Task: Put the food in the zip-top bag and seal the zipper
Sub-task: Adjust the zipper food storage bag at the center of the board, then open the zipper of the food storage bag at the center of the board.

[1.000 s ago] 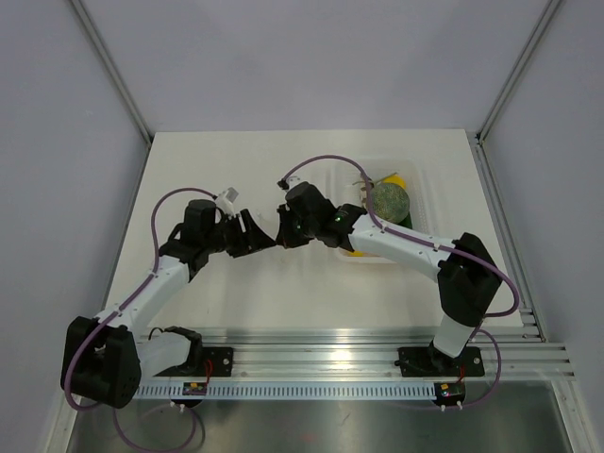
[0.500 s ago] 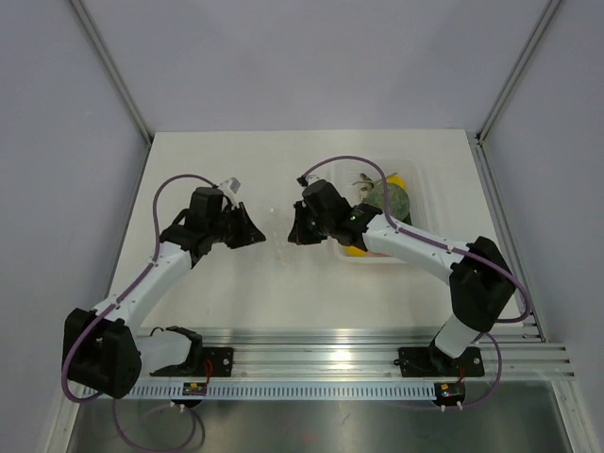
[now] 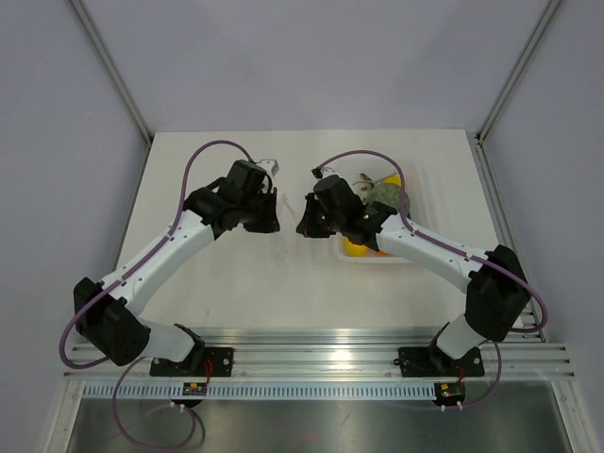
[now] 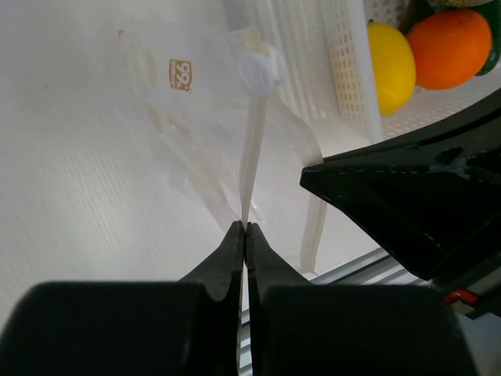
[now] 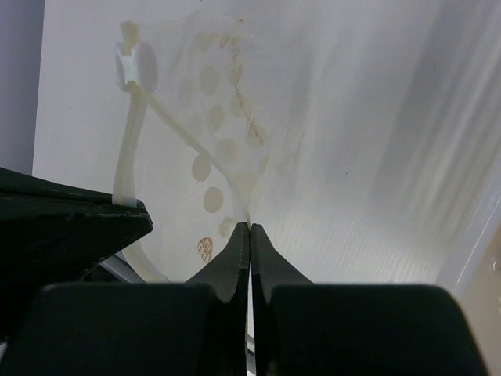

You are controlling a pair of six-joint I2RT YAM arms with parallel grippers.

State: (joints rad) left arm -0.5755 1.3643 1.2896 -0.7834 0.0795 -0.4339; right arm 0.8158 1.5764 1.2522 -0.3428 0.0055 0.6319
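Note:
The zip-top bag (image 4: 196, 117) is clear and crinkly, and hangs between my two grippers over the white table. Its zipper (image 4: 252, 149) is a pale strip with a white slider (image 4: 258, 69) at the far end. My left gripper (image 4: 246, 227) is shut on that strip at the bag's mouth. My right gripper (image 5: 250, 225) is shut on the opposite lip of the bag (image 5: 227, 117), so the mouth is spread into a loop. From above, the left gripper (image 3: 274, 219) and right gripper (image 3: 304, 225) face each other closely. The food, a yellow lemon (image 4: 391, 66), lies in the tray, apart from both grippers.
A white perforated tray (image 4: 344, 70) stands right of the bag and also holds an orange fruit (image 4: 450, 47). From above, a grey-green melon (image 3: 387, 196) sits in the tray (image 3: 417, 203), partly under the right arm. An aluminium rail (image 3: 330, 340) runs along the near edge.
My left arm has swung up and to the right to the bag, and its gripper has closed from open onto the zipper strip. The right gripper has shifted slightly right, still shut on the bag.

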